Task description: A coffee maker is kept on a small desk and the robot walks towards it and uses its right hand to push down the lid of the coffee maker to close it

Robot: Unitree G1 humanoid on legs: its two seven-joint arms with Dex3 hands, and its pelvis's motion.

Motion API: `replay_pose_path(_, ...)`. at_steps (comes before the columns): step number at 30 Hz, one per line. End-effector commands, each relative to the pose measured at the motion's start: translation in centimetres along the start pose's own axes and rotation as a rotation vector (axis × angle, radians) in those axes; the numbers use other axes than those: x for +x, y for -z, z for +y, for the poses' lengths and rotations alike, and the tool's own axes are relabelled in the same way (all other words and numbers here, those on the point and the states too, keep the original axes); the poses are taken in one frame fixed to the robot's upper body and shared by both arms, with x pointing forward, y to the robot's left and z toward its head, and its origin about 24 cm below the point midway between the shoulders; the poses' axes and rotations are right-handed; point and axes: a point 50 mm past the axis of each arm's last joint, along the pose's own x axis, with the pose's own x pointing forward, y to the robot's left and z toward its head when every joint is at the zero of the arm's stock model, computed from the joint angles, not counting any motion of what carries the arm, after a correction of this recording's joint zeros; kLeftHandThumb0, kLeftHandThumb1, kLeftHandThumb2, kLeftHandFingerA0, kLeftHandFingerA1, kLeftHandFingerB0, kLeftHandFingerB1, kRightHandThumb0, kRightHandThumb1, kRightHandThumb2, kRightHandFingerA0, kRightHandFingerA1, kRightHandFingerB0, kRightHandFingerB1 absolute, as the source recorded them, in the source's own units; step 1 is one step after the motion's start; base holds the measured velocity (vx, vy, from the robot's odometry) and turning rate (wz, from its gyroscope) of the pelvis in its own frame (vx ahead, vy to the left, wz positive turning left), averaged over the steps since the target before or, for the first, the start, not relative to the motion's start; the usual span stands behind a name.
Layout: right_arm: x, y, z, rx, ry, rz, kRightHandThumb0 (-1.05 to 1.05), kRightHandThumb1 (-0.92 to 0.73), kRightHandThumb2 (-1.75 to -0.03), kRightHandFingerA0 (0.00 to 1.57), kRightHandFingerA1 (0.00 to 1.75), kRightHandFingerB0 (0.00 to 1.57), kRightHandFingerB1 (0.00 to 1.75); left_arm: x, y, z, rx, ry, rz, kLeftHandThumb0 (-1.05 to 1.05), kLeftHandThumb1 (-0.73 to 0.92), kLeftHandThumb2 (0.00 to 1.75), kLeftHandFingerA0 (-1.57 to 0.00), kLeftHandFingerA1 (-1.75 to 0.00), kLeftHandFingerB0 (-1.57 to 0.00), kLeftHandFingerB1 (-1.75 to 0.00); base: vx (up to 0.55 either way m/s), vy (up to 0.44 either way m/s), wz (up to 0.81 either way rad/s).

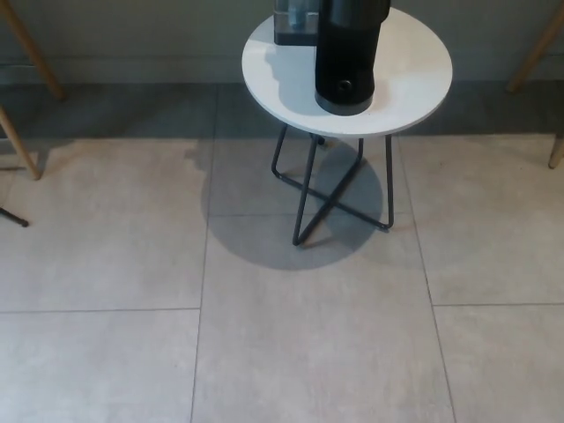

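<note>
A black coffee maker [346, 62] stands on a small round white table [414, 79] at the top centre of the head view. Its upper part and lid are cut off by the top edge of the picture, so the lid's position is hidden. A grey water tank [293, 25] sits at the machine's left side. The table rests on thin black wire legs [339, 189]. Neither of my hands shows in the picture.
Pale tiled floor [264, 335] stretches between me and the table. Wooden legs of other furniture stand at the left [26, 44] and right [538, 48] edges. A darker strip of floor runs along the wall behind the table.
</note>
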Motion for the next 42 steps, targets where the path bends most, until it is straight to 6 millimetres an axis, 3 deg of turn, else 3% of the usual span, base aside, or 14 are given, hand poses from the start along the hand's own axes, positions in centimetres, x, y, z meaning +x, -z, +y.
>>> replay_pose_path(1, -0.2, -0.2, -0.5, 0.015, 0.01, -0.047, -0.73, -0.41, -0.85, 0.0, 0.18, 0.0, 0.2, 0.0, -0.8, 0.4, -0.007, 0.01, -0.062, -0.72, 0.42, 0.79, -0.07, -0.47, -0.16, -0.4, 0.0, 0.0, 0.0)
replay_pose_path(7, -0.5, -0.4, -0.6, 0.102, 0.097, -0.143, -0.78, -0.46, -0.88, 0.05, 0.36, 0.0, 0.17, 0.0, -1.6, 0.5, -0.021, -0.002, -0.115, -0.67, 0.52, 0.57, -0.17, -0.38, -0.19, -0.27, 0.0, 0.0, 0.0)
replay_pose_path(8, -0.4, -0.5, -0.7, 0.103, 0.125, -0.139, -0.76, -0.64, -0.6, 0.11, 0.33, 0.0, 0.21, 0.0, -2.0, 0.6, -0.031, -0.01, -0.13, -0.7, 0.43, 0.79, -0.16, -0.48, -0.14, -0.39, 0.0, 0.0, 0.0)
replay_pose_path(10, -0.2, -1.2, -1.3, 0.105, 0.158, -0.156, -0.78, -0.52, -0.91, 0.09, 0.4, 0.0, 0.2, 0.0, -3.2, 0.8, -0.05, -0.023, -0.169, -0.71, 0.45, 0.8, -0.17, -0.47, -0.14, -0.39, 0.0, 0.0, 0.0)
replay_pose_path(12, -0.2, -1.3, -1.4, 0.149, 0.154, -0.17, -0.73, -0.64, -0.6, 0.1, 0.35, 0.0, 0.21, 0.0, -3.5, 0.9, -0.037, -0.02, -0.183, -0.72, 0.45, 0.81, -0.17, -0.47, -0.13, -0.39, 0.0, 0.0, 0.0)
replay_pose_path(14, -0.1, -1.6, -1.6, 0.14, 0.141, -0.185, -0.83, -0.52, -0.93, 0.1, 0.34, 0.0, 0.16, 0.1, -4.4, 0.9, -0.054, -0.018, -0.208, -0.71, 0.58, 0.58, -0.18, -0.38, -0.21, -0.29, 0.0, 0.0, 0.0)
replay_pose_path(16, -0.1, -2.0, -1.8, 0.121, 0.14, -0.189, -0.84, -0.55, -0.94, 0.15, 0.32, 0.0, 0.16, 0.1, -5.2, 1.0, -0.082, -0.02, -0.223, -0.74, 0.46, 0.82, -0.11, -0.48, -0.16, -0.41, 0.0, 0.0, 0.0)
replay_pose_path(19, 0.3, -2.5, -2.0, 0.121, 0.139, -0.198, -0.8, -0.69, -0.62, 0.09, 0.32, 0.0, 0.22, 0.1, -6.0, 1.0, -0.087, -0.024, -0.243, -0.74, 0.47, 0.83, -0.11, -0.48, -0.17, -0.41, 0.0, 0.0, 0.0)
replay_pose_path(20, 0.5, -2.8, -2.0, 0.125, 0.143, -0.206, -0.78, -0.53, -0.93, 0.07, 0.37, 0.0, 0.22, 0.1, -6.3, 1.1, -0.084, -0.028, -0.246, -0.75, 0.47, 0.83, -0.11, -0.47, -0.17, -0.41, 0.0, 0.0, 0.0)
replay_pose_path(25, 0.8, -3.8, -2.3, 0.136, 0.142, -0.242, -0.87, -0.57, -0.97, 0.13, 0.3, 0.0, 0.15, 0.0, -7.5, 1.1, -0.124, -0.011, -0.297, -0.75, 0.45, 0.84, -0.1, -0.51, -0.2, -0.43, 0.0, 0.0, 0.0)
replay_pose_path(26, 0.8, -4.0, -2.3, 0.139, 0.138, -0.248, -0.83, -0.7, -0.62, 0.08, 0.3, 0.0, 0.23, 0.0, -7.9, 1.1, -0.117, -0.014, -0.309, -0.76, 0.47, 0.86, -0.11, -0.51, -0.2, -0.43, 0.0, 0.0, 0.0)
replay_pose_path(27, 0.8, -4.2, -2.3, 0.146, 0.131, -0.258, -0.87, -0.55, -0.98, 0.13, 0.29, 0.0, 0.17, 0.0, -8.2, 1.1, -0.114, -0.018, -0.317, -0.73, 0.6, 0.58, -0.16, -0.44, -0.28, -0.32, 0.0, 0.0, 0.0)
replay_pose_path(29, 0.9, -4.2, -2.4, 0.152, 0.127, -0.26, -0.86, -0.55, -0.98, 0.1, 0.29, 0.0, 0.18, 0.0, -8.4, 1.1, -0.109, -0.019, -0.325, -0.74, 0.47, 0.84, -0.11, -0.49, -0.19, -0.42, 0.0, 0.0, 0.0)
replay_pose_path(42, 0.9, -4.4, -2.7, 0.109, 0.122, -0.252, -0.86, -0.54, -0.96, 0.07, 0.37, 0.0, 0.17, 0.0, -8.8, 0.9, -0.125, -0.002, -0.336, -0.75, 0.46, 0.84, -0.09, -0.51, -0.2, -0.44, 0.0, 0.0, 0.0)
